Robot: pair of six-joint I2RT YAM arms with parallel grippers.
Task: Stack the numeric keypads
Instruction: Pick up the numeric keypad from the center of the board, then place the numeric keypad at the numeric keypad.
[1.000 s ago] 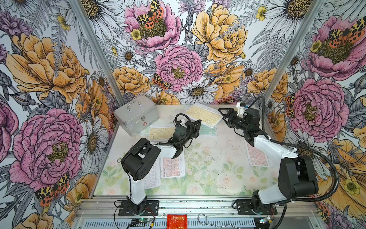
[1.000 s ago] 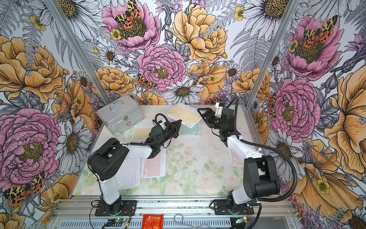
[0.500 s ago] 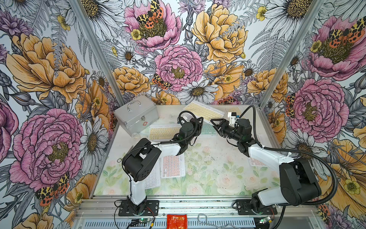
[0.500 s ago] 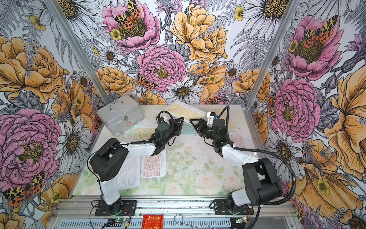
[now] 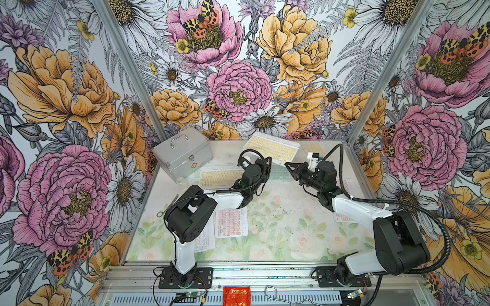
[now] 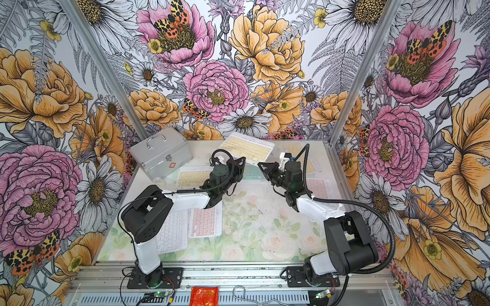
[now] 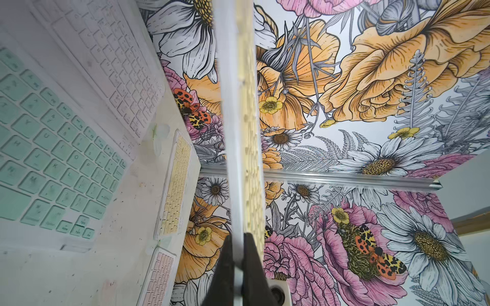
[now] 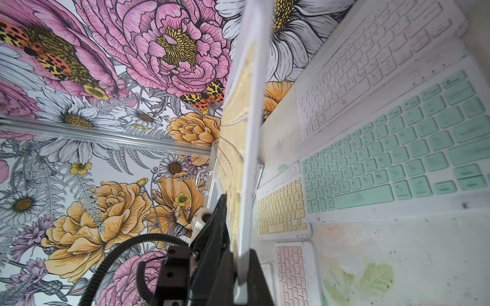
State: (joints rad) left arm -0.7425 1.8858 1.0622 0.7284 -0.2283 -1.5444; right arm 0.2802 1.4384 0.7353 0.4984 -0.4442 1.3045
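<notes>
A yellow-keyed numeric keypad [image 5: 271, 148] [image 6: 248, 149] hangs tilted above the back middle of the table. My left gripper [image 5: 267, 159] [image 7: 240, 238] is shut on its near edge. Right beside it, my right gripper [image 5: 287, 164] [image 8: 238, 254] is shut on the same edge. Both wrist views show this keypad [image 7: 238, 106] [image 8: 238, 132] edge-on between the jaws. Flat under it lie a mint keypad [image 5: 278, 174] [image 8: 397, 148] and a white one [image 7: 106, 53]. Other keypads lie flat: yellow [image 5: 217, 177], pink [image 5: 230, 221], white [image 5: 204, 238], yellow at the back right [image 5: 315, 149] and pink at the right [image 6: 316, 186].
A silver metal case [image 5: 183, 153] with a handle stands at the back left corner. A red packet [image 5: 236, 295] lies on the front rail outside the table. Flowered walls close in the back and both sides.
My right gripper swung in from the back right, open, and shut on the yellow keypad's edge. My left gripper kept its hold on the keypad.
</notes>
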